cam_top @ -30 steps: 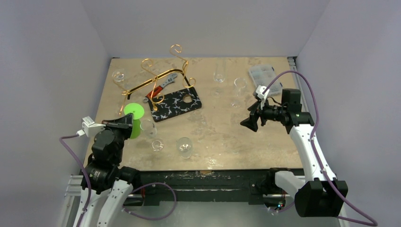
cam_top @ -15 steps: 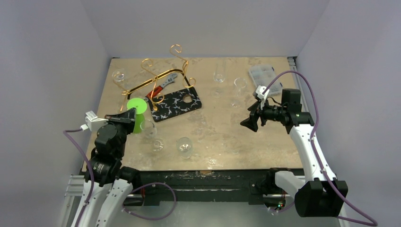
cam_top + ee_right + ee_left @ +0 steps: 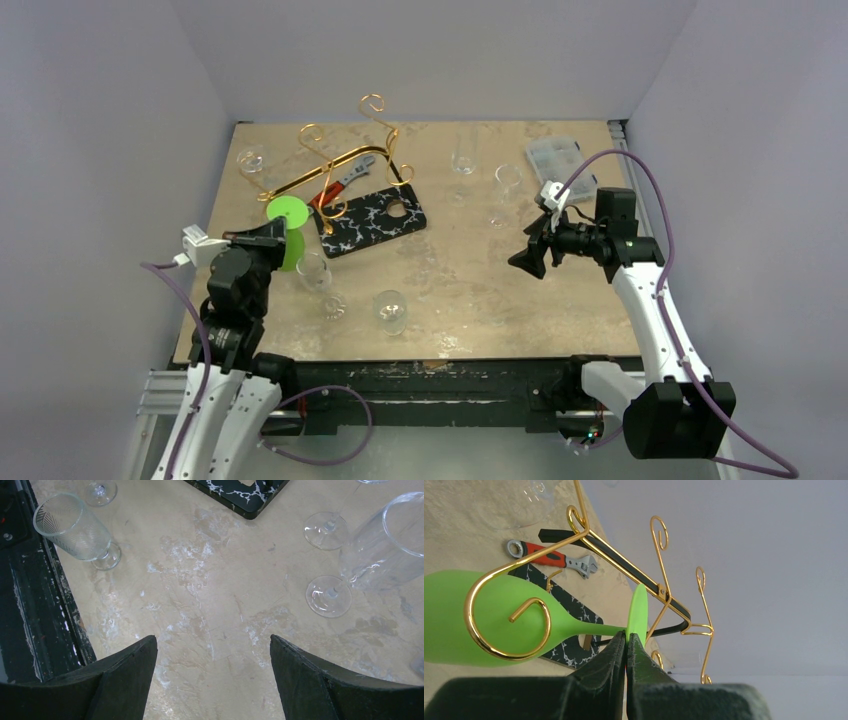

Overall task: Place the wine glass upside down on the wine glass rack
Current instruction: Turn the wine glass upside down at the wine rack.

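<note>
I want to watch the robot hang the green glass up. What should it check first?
1. Grip: the left gripper is shut on the stem of the green wine glass. Ok.
2. Glass turned upside down: it looks tilted, with the foot towards the rack. Cannot tell.
3. Glass hanging on the rack: a curled loop crosses in front of the bowl, but the foot is not on any arm. Not ok.
4. Other arm out of the way: the right gripper is open over the bare table, far from the rack. Ok.
5. Room to move: a clear glass stands close beside the held one. Not ok, so go carefully.
</note>
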You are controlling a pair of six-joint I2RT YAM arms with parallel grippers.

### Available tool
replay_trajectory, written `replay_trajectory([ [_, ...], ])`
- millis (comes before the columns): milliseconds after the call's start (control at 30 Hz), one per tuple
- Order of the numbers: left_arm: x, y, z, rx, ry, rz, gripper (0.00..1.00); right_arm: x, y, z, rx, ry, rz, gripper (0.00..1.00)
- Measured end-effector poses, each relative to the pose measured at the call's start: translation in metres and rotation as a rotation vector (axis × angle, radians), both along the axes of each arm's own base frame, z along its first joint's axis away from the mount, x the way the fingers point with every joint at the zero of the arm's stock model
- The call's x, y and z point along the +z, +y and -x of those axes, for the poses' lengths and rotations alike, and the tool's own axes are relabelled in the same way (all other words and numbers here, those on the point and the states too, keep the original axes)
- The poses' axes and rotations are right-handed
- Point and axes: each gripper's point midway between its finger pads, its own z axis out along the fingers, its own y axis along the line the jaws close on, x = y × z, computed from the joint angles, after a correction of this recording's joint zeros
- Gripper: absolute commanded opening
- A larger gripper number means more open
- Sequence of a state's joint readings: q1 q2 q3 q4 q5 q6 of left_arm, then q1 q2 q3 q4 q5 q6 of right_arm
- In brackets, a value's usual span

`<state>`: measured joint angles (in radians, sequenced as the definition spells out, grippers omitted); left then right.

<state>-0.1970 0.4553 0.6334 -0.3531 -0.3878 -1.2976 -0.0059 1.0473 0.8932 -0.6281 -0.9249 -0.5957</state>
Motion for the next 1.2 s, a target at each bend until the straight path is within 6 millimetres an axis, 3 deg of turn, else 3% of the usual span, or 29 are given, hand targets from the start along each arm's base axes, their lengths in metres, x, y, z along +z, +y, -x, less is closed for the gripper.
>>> replay_trajectory([
  [300,-0.008,0.012,-0.011,0.03,-0.004,0.014,0.0,0.0,0.0,0.0,0.0,-0.001,0.0,0.8],
  [600,0.0,0.032,-0.017,0.072,-0.045,0.04,0.0,0.0,0.0,0.0,0.002,-0.004,0.002,0.8],
  [1200,-0.004,0.042,-0.021,0.069,-0.044,0.071,0.0,0.0,0.0,0.0,0.003,-0.003,0.003,0.8],
])
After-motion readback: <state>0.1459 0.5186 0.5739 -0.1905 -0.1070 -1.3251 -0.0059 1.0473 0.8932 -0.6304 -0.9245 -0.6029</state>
